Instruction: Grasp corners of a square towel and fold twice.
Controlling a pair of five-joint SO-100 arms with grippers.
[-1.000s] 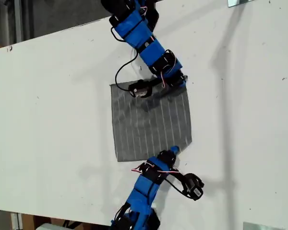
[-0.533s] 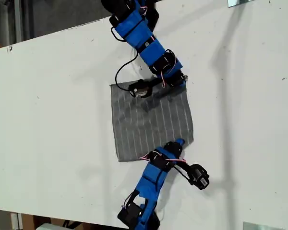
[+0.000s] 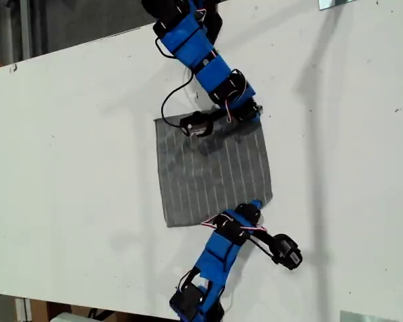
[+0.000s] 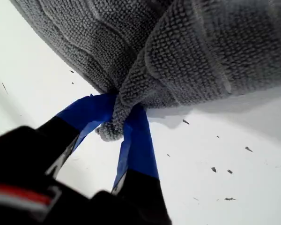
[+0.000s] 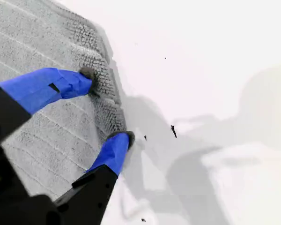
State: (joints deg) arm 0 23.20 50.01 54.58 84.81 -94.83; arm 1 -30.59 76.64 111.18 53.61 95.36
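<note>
The white table (image 3: 67, 168) fills the exterior view, its far edge showing at the upper left. On it, at centre, lies the grey striped towel (image 3: 208, 174), spread flat; its far edge is partly hidden under an arm. My first gripper (image 4: 117, 124) has its blue jaws pressed together on one bunched corner (image 4: 111, 129), which I take for the far corner towards the exterior view's right. My second gripper (image 5: 105, 108) stands with jaws spread, one tip on the cloth, the other at its edge, at the near corner (image 3: 265, 199).
</note>
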